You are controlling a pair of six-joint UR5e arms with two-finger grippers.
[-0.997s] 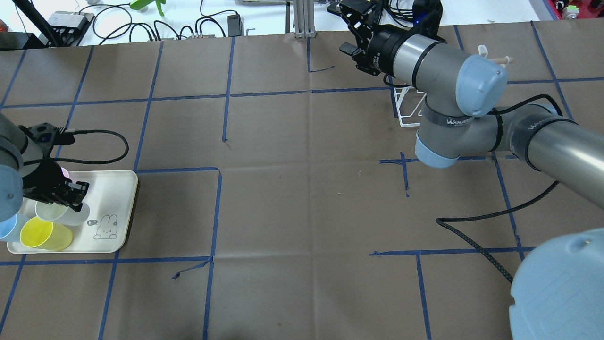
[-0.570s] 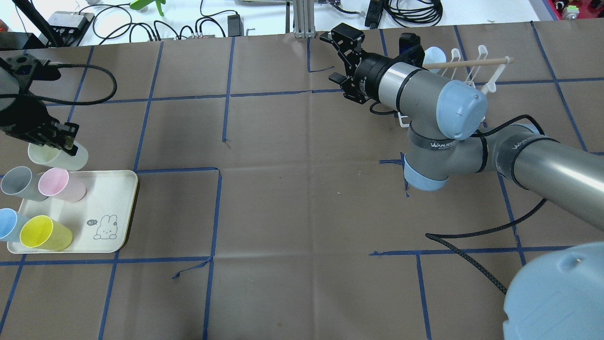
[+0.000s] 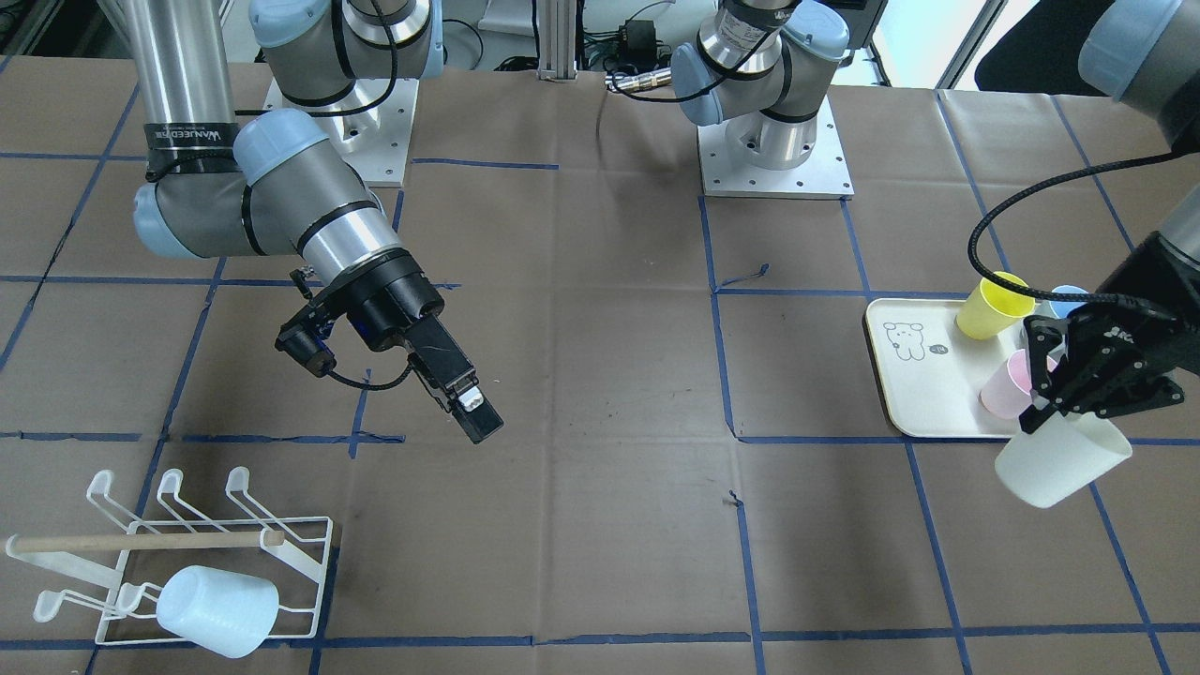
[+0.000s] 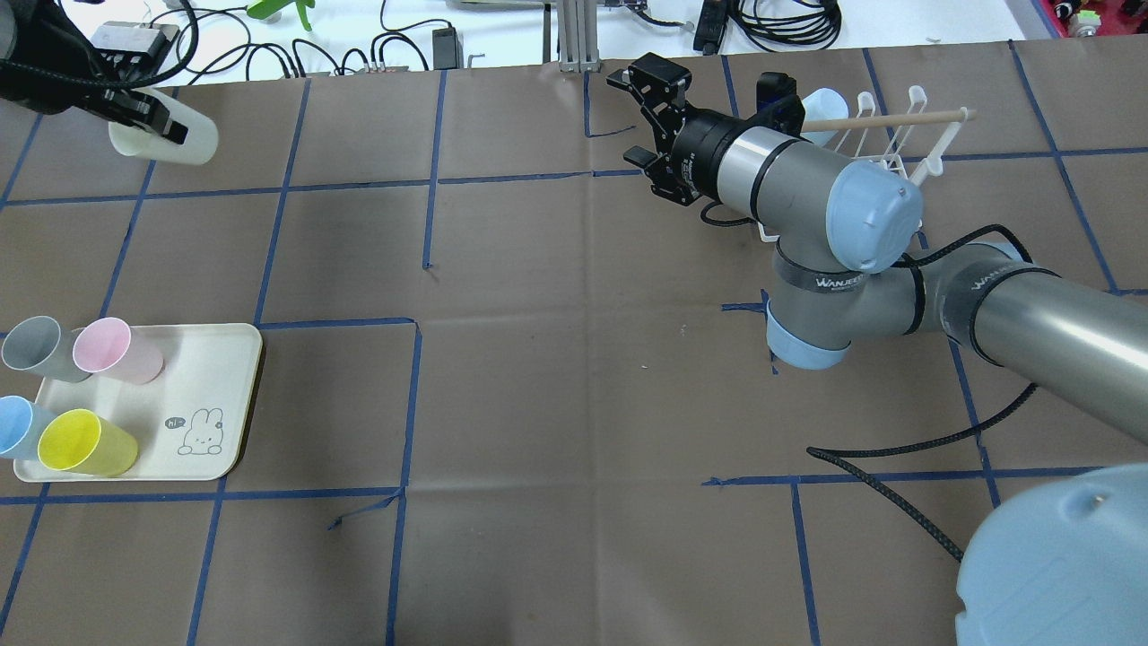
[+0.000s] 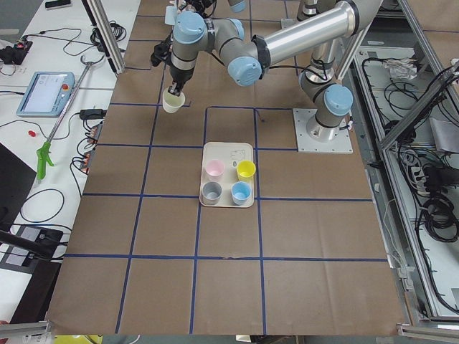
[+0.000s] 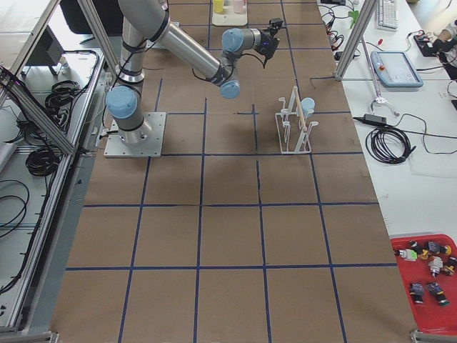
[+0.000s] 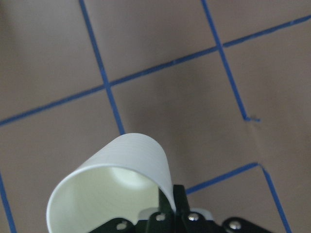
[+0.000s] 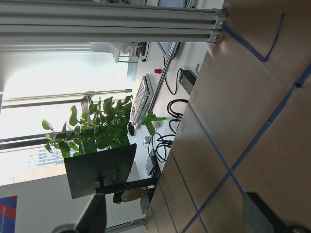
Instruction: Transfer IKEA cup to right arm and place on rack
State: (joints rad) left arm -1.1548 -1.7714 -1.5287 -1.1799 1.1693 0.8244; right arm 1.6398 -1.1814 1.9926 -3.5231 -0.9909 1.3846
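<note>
My left gripper (image 4: 151,115) is shut on the rim of a pale cream IKEA cup (image 4: 170,139), which hangs tilted in the air over the table's far left corner. The front-facing view shows the cream cup (image 3: 1059,461) just in front of the tray; the left wrist view shows the cream cup (image 7: 114,184) with a finger inside its rim. My right gripper (image 4: 635,117) hovers open and empty over the far middle of the table, pointing left. The white wire rack (image 4: 906,144) stands behind the right arm, with a pale blue cup (image 3: 217,609) hanging on it.
A cream tray (image 4: 224,404) with a bear drawing sits at the near left and holds a grey cup (image 4: 31,345), a pink cup (image 4: 112,350), a blue cup (image 4: 16,426) and a yellow cup (image 4: 82,442). Cables run along the far edge.
My left gripper lifted the cream cup off the tray and carried it toward the table's far edge. The right arm drew back from the far edge, uncovering the rack.
</note>
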